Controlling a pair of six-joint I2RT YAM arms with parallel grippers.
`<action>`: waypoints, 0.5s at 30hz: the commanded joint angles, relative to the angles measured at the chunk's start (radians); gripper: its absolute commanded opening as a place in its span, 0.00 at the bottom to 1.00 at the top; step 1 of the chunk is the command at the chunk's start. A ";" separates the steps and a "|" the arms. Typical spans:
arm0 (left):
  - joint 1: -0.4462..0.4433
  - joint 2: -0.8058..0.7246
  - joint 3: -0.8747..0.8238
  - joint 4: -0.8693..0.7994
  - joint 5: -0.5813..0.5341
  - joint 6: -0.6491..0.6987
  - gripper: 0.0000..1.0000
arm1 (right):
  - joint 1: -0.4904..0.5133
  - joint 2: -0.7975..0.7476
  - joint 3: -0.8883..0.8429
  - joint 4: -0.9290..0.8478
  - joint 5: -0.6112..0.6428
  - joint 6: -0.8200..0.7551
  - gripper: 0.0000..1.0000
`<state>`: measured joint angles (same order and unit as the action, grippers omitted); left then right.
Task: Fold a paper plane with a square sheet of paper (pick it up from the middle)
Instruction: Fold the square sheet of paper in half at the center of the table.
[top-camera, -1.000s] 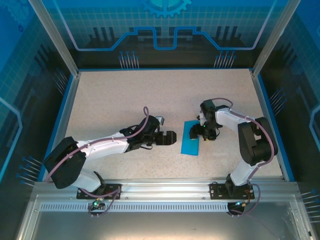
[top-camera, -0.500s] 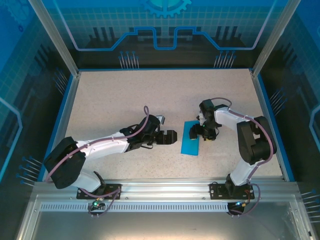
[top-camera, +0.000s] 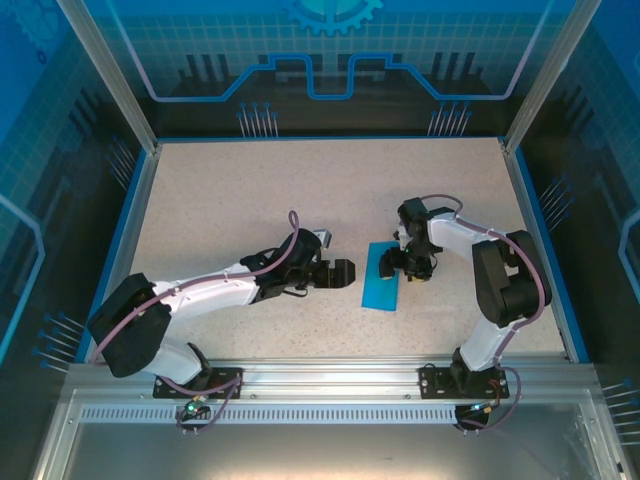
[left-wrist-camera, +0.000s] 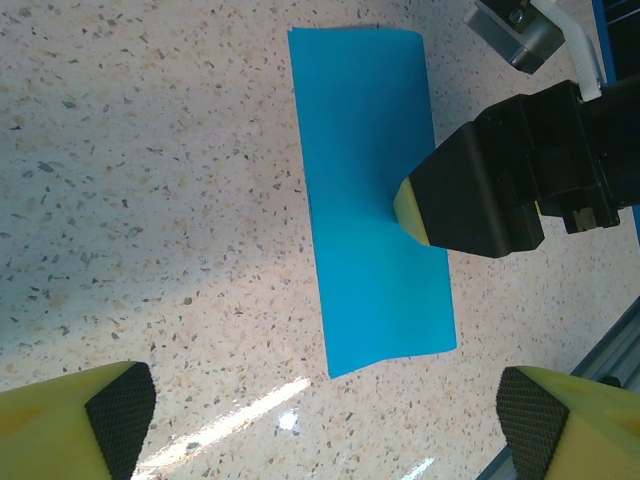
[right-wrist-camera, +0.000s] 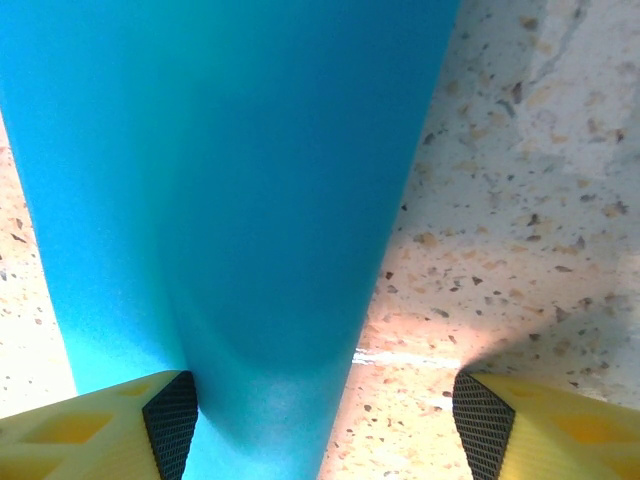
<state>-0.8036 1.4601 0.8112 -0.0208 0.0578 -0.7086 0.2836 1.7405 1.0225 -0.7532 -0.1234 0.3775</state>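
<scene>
A speckled beige table (top-camera: 230, 200) sits inside an enclosure of blue printed panels (top-camera: 330, 60), with nothing loose on it but the paper. The square sheet of paper (top-camera: 383, 276) lies flat right of centre between the two arms. It shows as a narrow bright-blue rectangle, apparently doubled over along one long side.

The right gripper (top-camera: 403, 262) is down on the sheet's right long edge with its jaws spread. In the right wrist view (right-wrist-camera: 325, 420), one pad rests on the blue sheet (right-wrist-camera: 230, 200) and the other on bare table, and the paper dimples slightly around the pad. The left gripper (top-camera: 343, 273) hovers just beside the sheet's left edge, spread wide and holding nothing.

The paper looks very light, limp and easily creased. It should slide on the smooth top unless pinned, and lying flat it offers no lip. The likeliest hold is at the middle of a long edge, where it bows up. The right gripper's body (left-wrist-camera: 500, 190) overhangs that side.
</scene>
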 joint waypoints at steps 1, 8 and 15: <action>-0.008 0.009 0.014 -0.006 -0.008 -0.005 0.91 | 0.017 0.038 0.002 -0.007 0.030 0.013 0.73; -0.008 0.028 0.033 -0.004 -0.008 -0.016 0.79 | 0.019 0.046 0.011 -0.014 0.034 0.012 0.72; -0.008 0.031 0.035 0.000 -0.028 -0.030 0.76 | 0.021 0.058 0.035 -0.038 0.053 0.008 0.71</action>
<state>-0.8036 1.4807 0.8165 -0.0208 0.0525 -0.7300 0.2890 1.7573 1.0435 -0.7757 -0.1104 0.3843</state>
